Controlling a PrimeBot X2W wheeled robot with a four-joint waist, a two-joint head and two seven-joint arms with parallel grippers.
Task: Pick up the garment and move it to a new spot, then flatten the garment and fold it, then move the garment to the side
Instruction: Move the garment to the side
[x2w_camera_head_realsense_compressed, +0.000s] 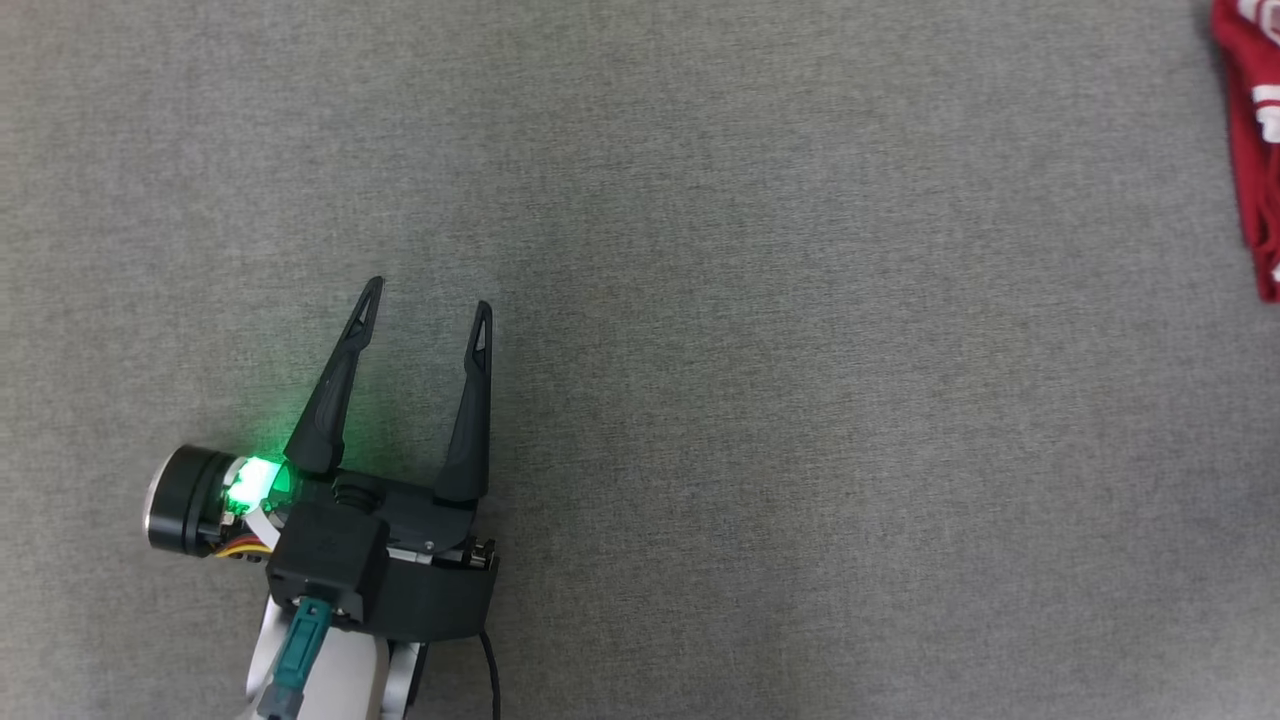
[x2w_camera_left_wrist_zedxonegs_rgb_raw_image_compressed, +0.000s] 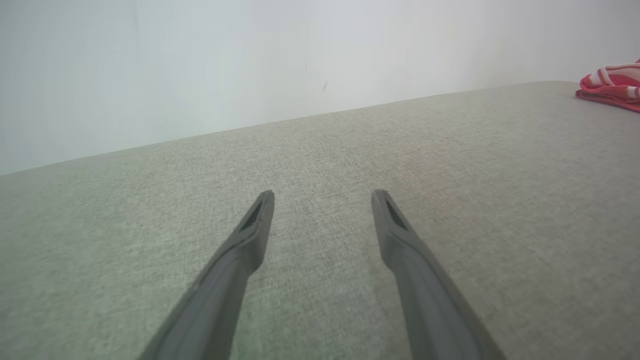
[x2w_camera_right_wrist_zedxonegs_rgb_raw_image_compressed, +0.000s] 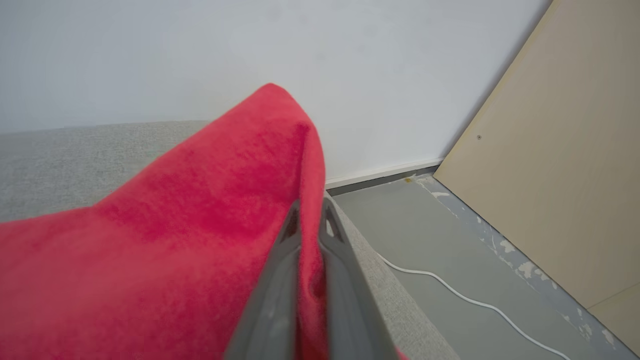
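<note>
Right gripper (x2w_camera_right_wrist_zedxonegs_rgb_raw_image_compressed: 311, 212) was closed tight on a fold of the red fleecy garment with white stripes (x2w_camera_right_wrist_zedxonegs_rgb_raw_image_compressed: 175, 240), the cloth pinched between its two dark fingers. The garment lay at the far right of the grey woven fabric surface (x2w_camera_head_realsense_compressed: 700, 300), close to where that surface drops to the floor and a thin white cable (x2w_camera_right_wrist_zedxonegs_rgb_raw_image_compressed: 450, 292). Left gripper (x2w_camera_head_realsense_compressed: 429, 297) hung spread wide and empty over bare grey fabric, well apart from the garment. Judged risks: the pinch looked thin, so cloth could slip out on a lift; loose bulk could slide over the near edge; a one-point hold would likely bunch the folds.
</note>
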